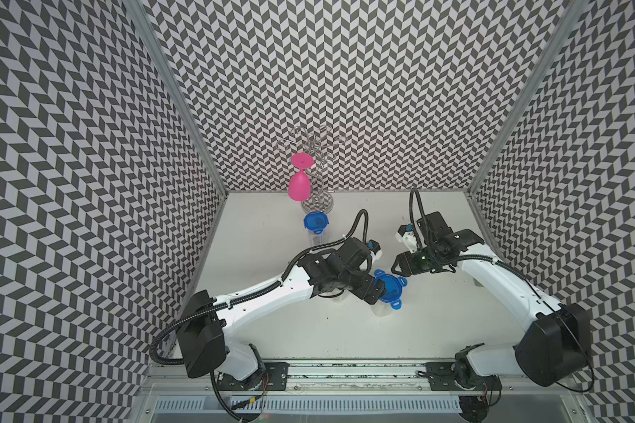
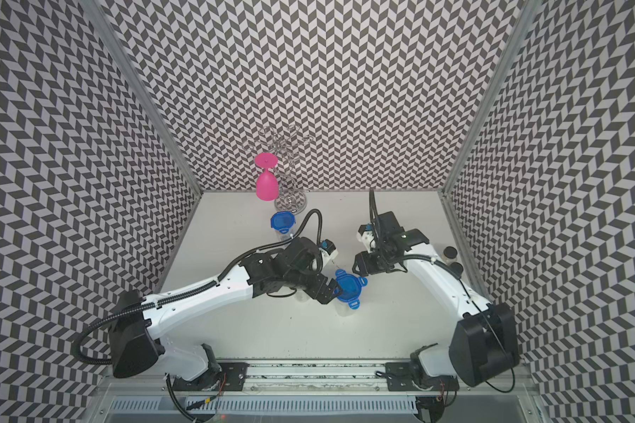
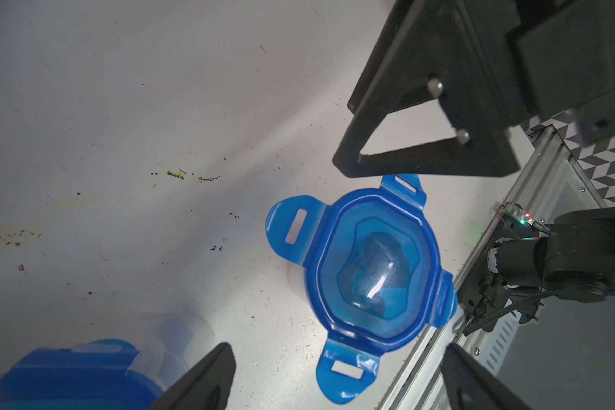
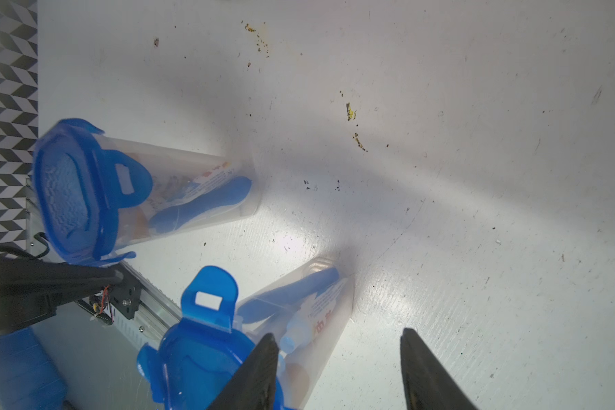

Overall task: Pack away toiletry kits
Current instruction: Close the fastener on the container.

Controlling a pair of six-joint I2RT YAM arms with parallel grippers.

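A clear jar stands mid-table, its blue lid (image 1: 392, 289) (image 3: 373, 269) on top with the clip tabs flared outward. Through its wall (image 4: 299, 319) a blue toothbrush and a white tube show. My left gripper (image 1: 377, 293) (image 3: 341, 358) is open at the lid's edge, one tab lying between the fingertips. My right gripper (image 1: 397, 266) (image 4: 338, 335) hangs open and empty just behind that jar. A second lidded jar (image 4: 178, 191) (image 3: 68, 372) holding a toothbrush stands under my left arm. A third lidded jar (image 1: 316, 222) stands by the rack.
A silver wire rack (image 1: 318, 175) with a pink goblet (image 1: 299, 185) hanging on it stands at the back. Two small dark-capped containers (image 2: 451, 258) sit by the right wall behind my right arm. The rail (image 1: 345, 370) runs along the table's front edge.
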